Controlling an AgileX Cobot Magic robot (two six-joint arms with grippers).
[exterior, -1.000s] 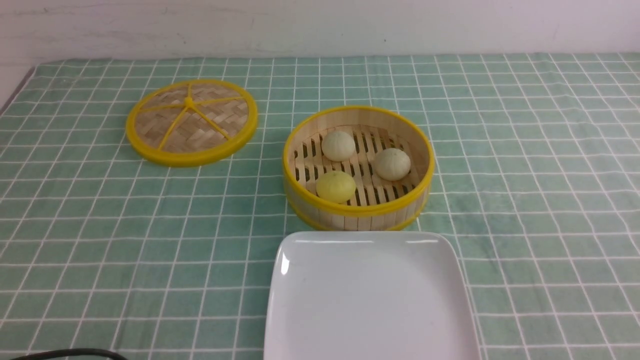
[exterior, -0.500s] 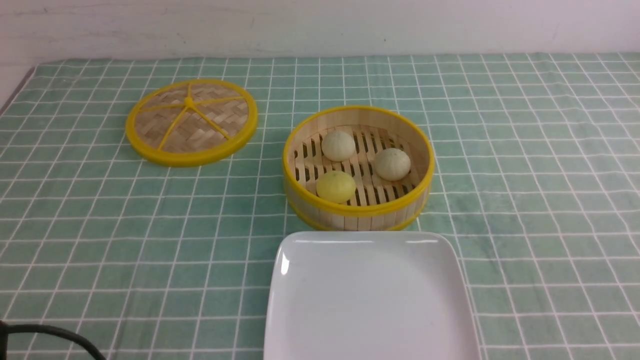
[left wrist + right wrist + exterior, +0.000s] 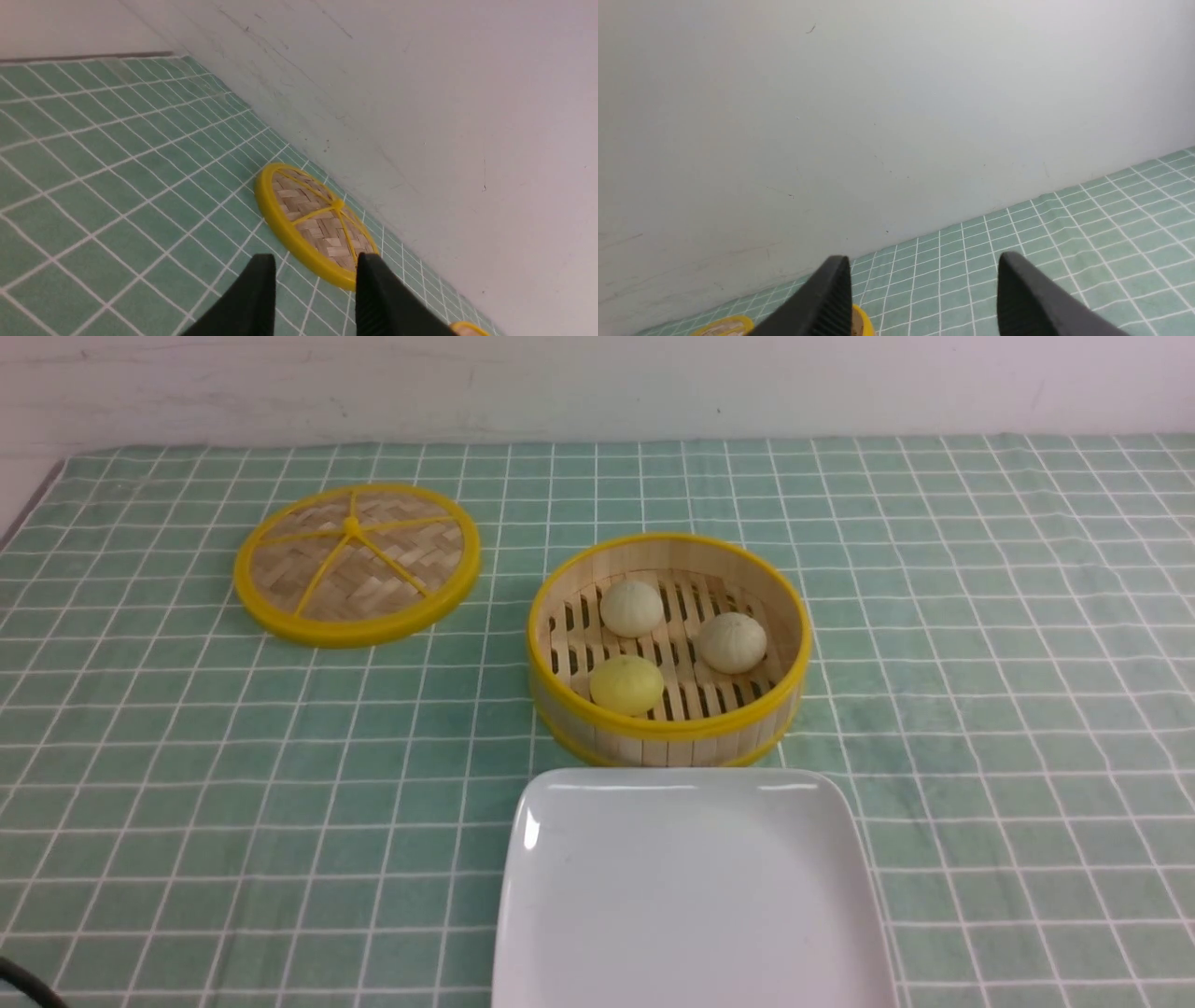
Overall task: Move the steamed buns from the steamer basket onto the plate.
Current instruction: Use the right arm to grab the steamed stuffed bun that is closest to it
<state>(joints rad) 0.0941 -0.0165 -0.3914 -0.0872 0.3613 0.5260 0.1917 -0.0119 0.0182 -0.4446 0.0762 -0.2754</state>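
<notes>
The steamer basket [image 3: 668, 737] stands mid-table in the front view. Inside lie the steamed buns: a pale one [image 3: 632, 608] at the back, another pale one [image 3: 733, 642] to the right and a yellow one [image 3: 627, 684] at the front left. The white plate [image 3: 691, 896] lies bare just in front of the basket. Neither gripper shows in the front view. In its wrist view my left gripper [image 3: 315, 255] is open and holds nothing, hanging above the cloth; the basket's rim [image 3: 468, 326] peeks in at the frame edge. My right gripper [image 3: 924, 256] is open and empty, facing the wall.
The flat woven lid [image 3: 358, 563] with its yellow rim lies at the back left, also just past the left fingers as the lid [image 3: 317, 224]. A black cable [image 3: 19, 982] crosses the near left corner. A white wall [image 3: 597, 383] closes the far edge of the green checked cloth.
The black cable at the near left corner has slid left, almost out of the front view. The buns, basket, plate and lid have not moved.
</notes>
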